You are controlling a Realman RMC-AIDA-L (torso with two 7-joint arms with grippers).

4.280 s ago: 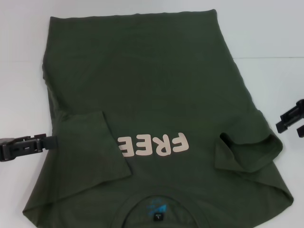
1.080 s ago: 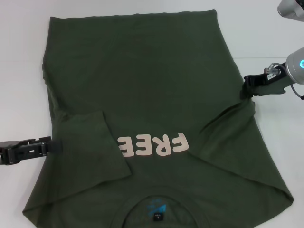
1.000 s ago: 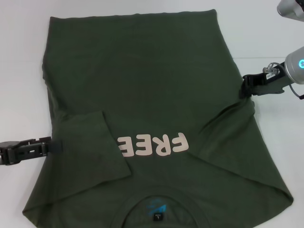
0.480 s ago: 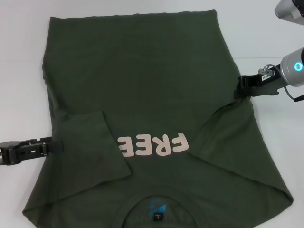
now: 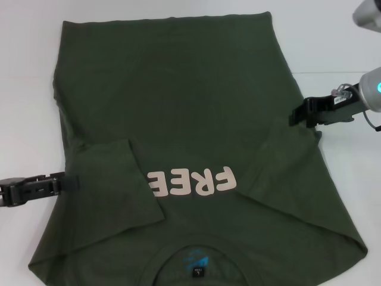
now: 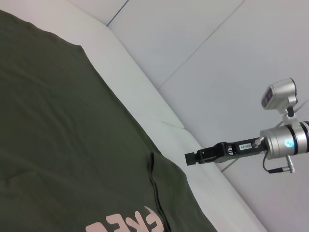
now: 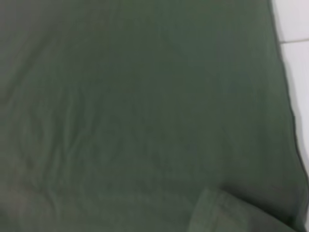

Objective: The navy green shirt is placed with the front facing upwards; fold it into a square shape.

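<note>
The navy green shirt point(image 5: 178, 107) lies flat on the white table point(image 5: 24, 107), front up, with its collar point(image 5: 199, 262) nearest me and the pale "FREE" lettering point(image 5: 191, 182) across the chest. Both sleeves are folded inward over the body: one flap point(image 5: 116, 179) on the left, one point(image 5: 286, 161) on the right. My right gripper point(image 5: 294, 114) hovers open at the shirt's right edge, above the folded sleeve's tip and holding nothing. In the left wrist view the right gripper point(image 6: 188, 157) is clear of the cloth point(image 6: 58, 135). My left gripper point(image 5: 72, 182) rests low at the shirt's left edge.
Bare white table surface surrounds the shirt on the left, far side and right point(image 5: 345, 179). A seam line point(image 5: 333, 72) crosses the surface at the far right. The right wrist view is filled with shirt fabric point(image 7: 120, 106).
The right gripper carried the right sleeve up and inward, flattening it over the body, then let go and lifted slightly. The left gripper has hardly moved.
</note>
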